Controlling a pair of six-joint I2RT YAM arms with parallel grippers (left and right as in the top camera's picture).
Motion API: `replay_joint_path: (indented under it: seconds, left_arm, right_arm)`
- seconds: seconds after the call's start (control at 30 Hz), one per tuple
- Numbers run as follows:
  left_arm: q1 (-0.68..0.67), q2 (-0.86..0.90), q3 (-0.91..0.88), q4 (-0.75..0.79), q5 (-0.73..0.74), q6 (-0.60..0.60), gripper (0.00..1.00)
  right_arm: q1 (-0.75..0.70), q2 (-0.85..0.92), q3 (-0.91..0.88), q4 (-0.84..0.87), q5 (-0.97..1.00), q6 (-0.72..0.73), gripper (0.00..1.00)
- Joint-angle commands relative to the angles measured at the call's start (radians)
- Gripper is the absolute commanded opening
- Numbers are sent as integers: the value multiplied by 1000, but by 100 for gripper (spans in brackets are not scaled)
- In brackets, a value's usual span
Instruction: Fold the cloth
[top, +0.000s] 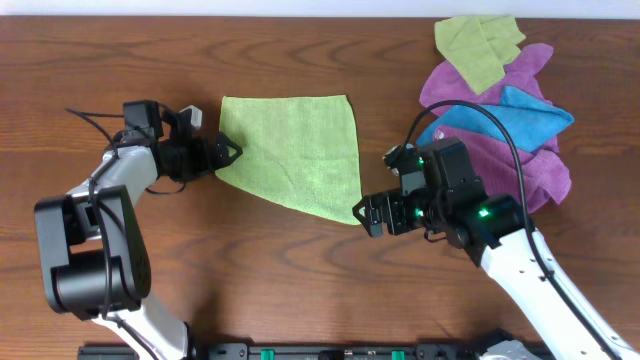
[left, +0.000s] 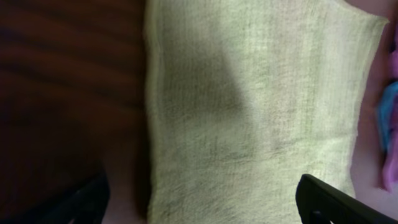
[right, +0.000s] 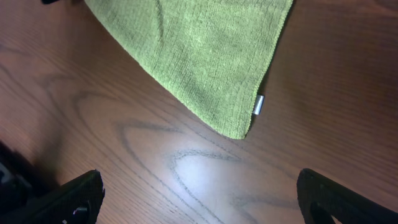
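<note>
The cloth (top: 293, 150) lies spread flat on the wooden table, lime-green and fuzzy, one corner pointing to the front right. My left gripper (top: 232, 152) is open at its left edge. In the left wrist view the cloth (left: 255, 106) fills the middle of the frame and the left gripper (left: 202, 208) straddles the edge, one finger over wood, the other over fabric. My right gripper (top: 364, 214) is open just short of the front right corner. The right wrist view shows that corner of the cloth (right: 199, 56) with a small white tag (right: 259, 104); only bare wood lies inside the right gripper (right: 199, 199).
A heap of other cloths sits at the back right: purple (top: 495, 150), blue (top: 525, 112) and a duller olive-green one (top: 478, 45) on top. The right arm's black cable (top: 470, 108) arcs over the heap. Bare wood table (top: 300, 270) lies in front of the cloth.
</note>
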Motion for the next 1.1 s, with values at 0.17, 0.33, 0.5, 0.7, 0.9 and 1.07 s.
replay_joint_path:
  seconds: [0.17,0.33,0.5,0.7,0.9,1.07]
  left_arm:
    - [-1,101,-5,52,141,3,98]
    - [-13,127,-5,43,211,4,97]
    - [-24,129,-5,1,233,7,97]
    - [-24,129,-5,-61,232,40,97]
    - [-24,129,-5,-76,232,40,97]
    - [-24,129,-5,-91,233,40,97]
  right_arm:
    - [-15,-3,-4,0,-26,-13,99]
    - [-14,21,-4,70,-44,-38,98]
    - [-14,151,-4,270,-66,-36,75]
    - [-13,468,30,660,-216,120,1]
    - [53,637,180,666,-401,130,2]
    - [145,639,183,633,-217,128,1]
